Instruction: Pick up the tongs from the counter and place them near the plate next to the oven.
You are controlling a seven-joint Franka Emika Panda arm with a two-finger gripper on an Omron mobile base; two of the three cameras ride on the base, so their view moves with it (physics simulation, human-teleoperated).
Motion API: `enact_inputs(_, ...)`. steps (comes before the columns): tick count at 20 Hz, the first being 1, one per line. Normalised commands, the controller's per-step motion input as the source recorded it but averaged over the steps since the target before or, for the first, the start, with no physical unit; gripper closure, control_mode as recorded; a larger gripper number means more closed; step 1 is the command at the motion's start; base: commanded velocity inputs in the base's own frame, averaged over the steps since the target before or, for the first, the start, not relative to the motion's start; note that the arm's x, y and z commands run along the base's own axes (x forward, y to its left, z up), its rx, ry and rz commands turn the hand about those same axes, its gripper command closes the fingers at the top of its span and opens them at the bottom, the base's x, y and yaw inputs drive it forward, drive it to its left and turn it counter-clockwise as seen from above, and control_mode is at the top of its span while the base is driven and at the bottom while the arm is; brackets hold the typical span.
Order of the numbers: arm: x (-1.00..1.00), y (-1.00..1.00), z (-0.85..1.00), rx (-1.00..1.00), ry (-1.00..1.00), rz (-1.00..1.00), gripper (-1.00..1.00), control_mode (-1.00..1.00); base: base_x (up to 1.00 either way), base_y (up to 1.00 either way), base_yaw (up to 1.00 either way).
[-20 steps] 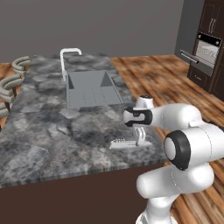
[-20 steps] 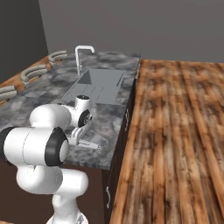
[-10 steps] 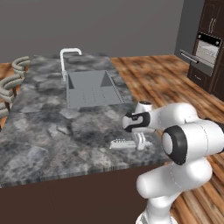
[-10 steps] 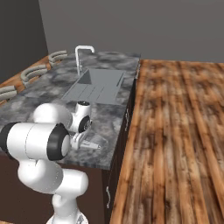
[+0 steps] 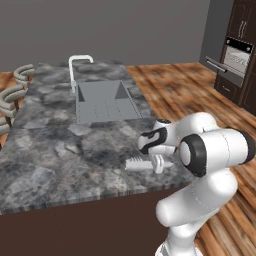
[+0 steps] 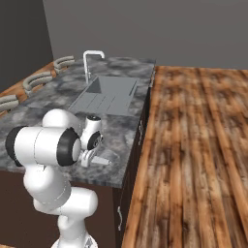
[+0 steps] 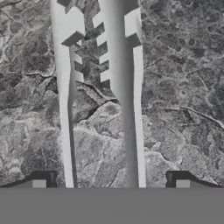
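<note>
The tongs (image 5: 136, 163) lie on the dark marbled counter (image 5: 55, 145) near its front right corner, scalloped tips pointing left. My gripper (image 5: 159, 165) is down at their handle end. In the hand view the two silvery arms of the tongs (image 7: 134, 113) run up the picture between my fingertips (image 7: 43, 178), and the gripper (image 7: 111, 181) is open with a gap on each side. From the right the tongs (image 6: 100, 160) stick out beside the gripper (image 6: 86, 158). The oven (image 5: 234, 56) stands far right in dark cabinetry. The plate is out of view.
A grey sink (image 5: 105, 102) with a white faucet (image 5: 78, 66) is set in the counter behind the tongs. Round stools (image 5: 11, 95) line the counter's left side. Wooden floor (image 6: 193, 145) stretches to the right, with the counter edge (image 6: 140, 131) close by the arm.
The hand has come down from above the counter until the fingers straddle the tongs' handle end. The tongs have tipped a little.
</note>
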Motion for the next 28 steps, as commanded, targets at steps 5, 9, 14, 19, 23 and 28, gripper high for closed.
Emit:
enact_inputs(5, 0.0, 0.0, -0.36, 0.0, 0.0, 0.0, -1.0, -1.0, 0.0, 0.0, 0.0)
enact_inputs(9, 0.0, 0.0, -0.43, 0.0, 0.0, 0.0, 1.0, -1.0, 0.0, 0.0, 0.0)
enact_inputs(14, -0.04, 0.0, -0.39, 0.0, 0.0, 0.0, 1.0, -1.0, 0.0, 0.0, 0.0)
enact_inputs(19, -0.14, 0.0, -0.24, 0.0, -0.05, 0.0, 1.0, -1.0, 0.0, 0.0, 0.0)
enact_inputs(23, -0.33, 0.0, -0.03, 0.0, -0.23, 0.0, 1.0, -1.0, 0.0, 0.0, 0.0)
enact_inputs(28, -0.48, 0.0, 0.32, 0.0, -0.34, -0.01, 1.0, -1.0, 0.0, 0.0, 0.0)
